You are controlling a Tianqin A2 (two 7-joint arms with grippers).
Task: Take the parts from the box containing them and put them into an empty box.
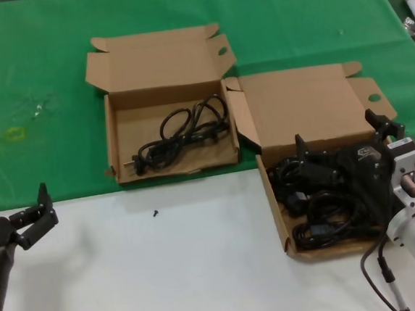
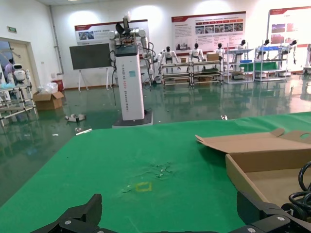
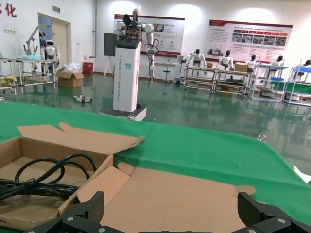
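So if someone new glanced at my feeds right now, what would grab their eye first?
Probably the right gripper, open above the tangle of black cables in the near-right box. Next, the far-left box on the green cloth, holding one coiled cable. The left gripper waits open, near left.
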